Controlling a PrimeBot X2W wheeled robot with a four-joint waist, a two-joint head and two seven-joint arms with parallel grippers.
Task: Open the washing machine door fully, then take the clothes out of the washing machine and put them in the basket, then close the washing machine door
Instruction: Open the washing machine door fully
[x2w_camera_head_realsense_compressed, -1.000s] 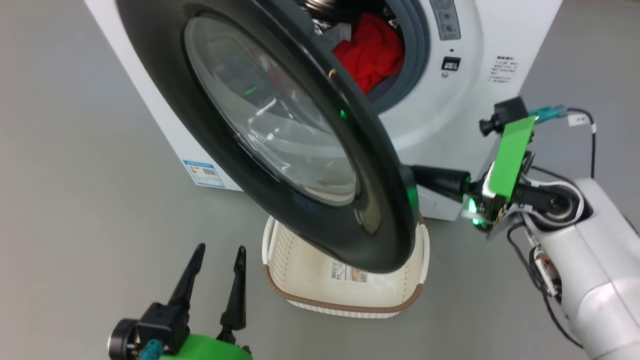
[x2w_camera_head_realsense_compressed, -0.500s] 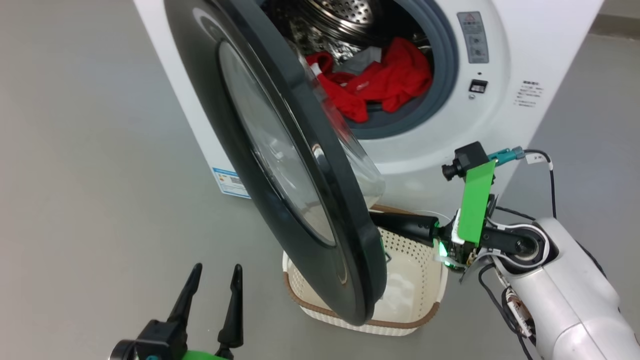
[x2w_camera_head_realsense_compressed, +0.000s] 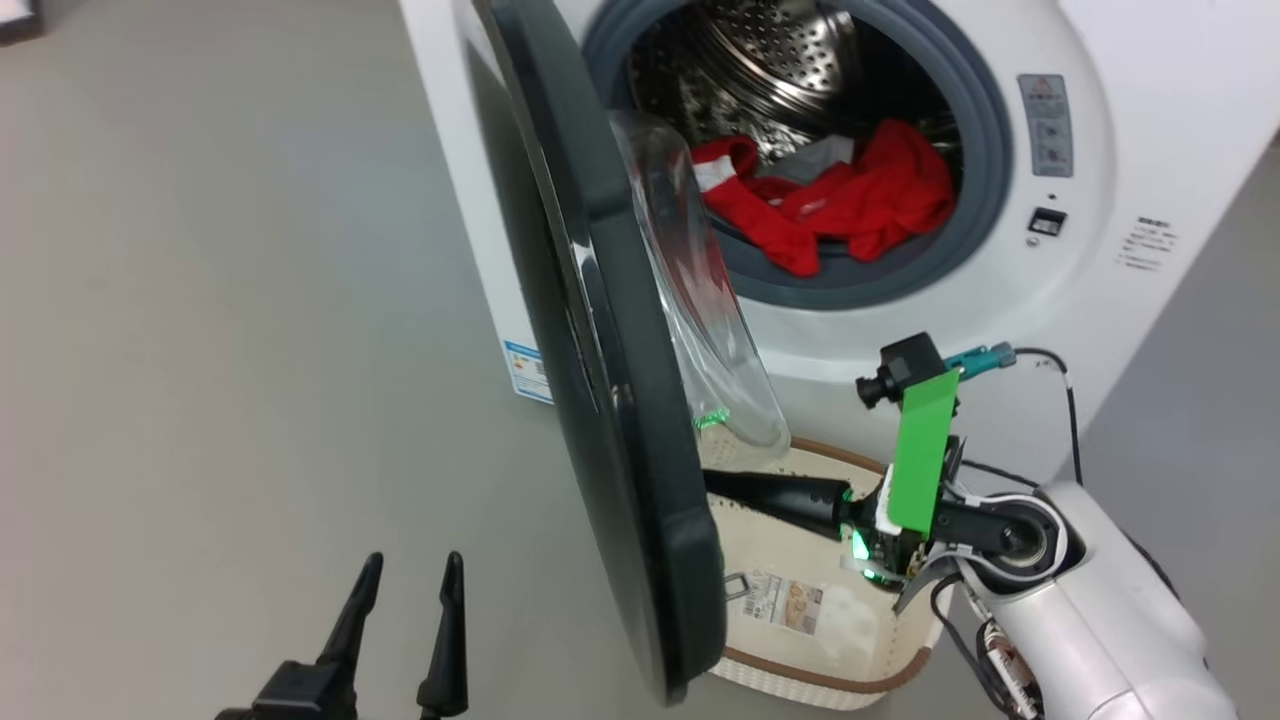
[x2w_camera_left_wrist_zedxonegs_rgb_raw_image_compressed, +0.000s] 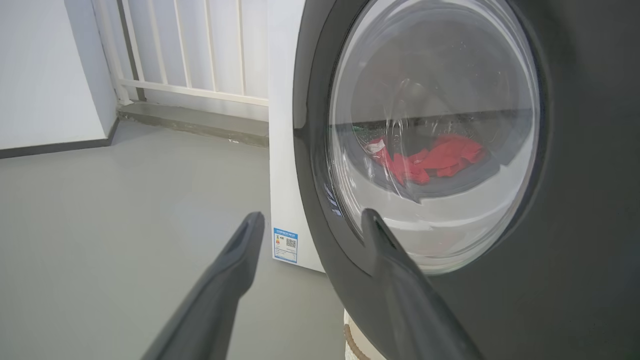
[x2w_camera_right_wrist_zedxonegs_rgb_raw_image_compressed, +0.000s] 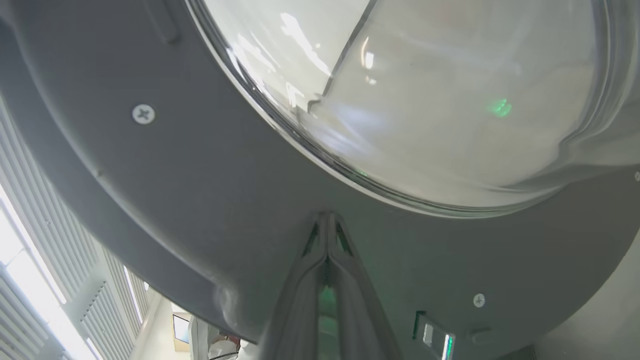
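The washing machine door (x2w_camera_head_realsense_compressed: 610, 400) stands swung out, almost edge-on to my head, its glass bowl (x2w_camera_head_realsense_compressed: 700, 330) facing the drum. My right gripper (x2w_camera_head_realsense_compressed: 712, 482) is shut with nothing in it; its tips press the door's grey inner face (x2w_camera_right_wrist_zedxonegs_rgb_raw_image_compressed: 210, 200) just below the glass. In the steel drum of the washing machine (x2w_camera_head_realsense_compressed: 1130, 130) lie the red clothes (x2w_camera_head_realsense_compressed: 850, 205) with a grey piece. The cream basket (x2w_camera_head_realsense_compressed: 830, 672) sits on the floor under the door's lower edge. My left gripper (x2w_camera_head_realsense_compressed: 410, 585) is open, low and left of the door, which fills the right of its view (x2w_camera_left_wrist_zedxonegs_rgb_raw_image_compressed: 575, 250).
Grey floor (x2w_camera_head_realsense_compressed: 200, 350) spreads to the left of the machine. A white railing and wall (x2w_camera_left_wrist_zedxonegs_rgb_raw_image_compressed: 190, 50) stand beyond the machine's side. A blue label (x2w_camera_head_realsense_compressed: 527, 370) marks the machine's lower front corner.
The door has swung further open, from facing my head to almost edge-on, with my right gripper following behind it. The head camera has shifted, bringing more of the drum and clothes into sight.
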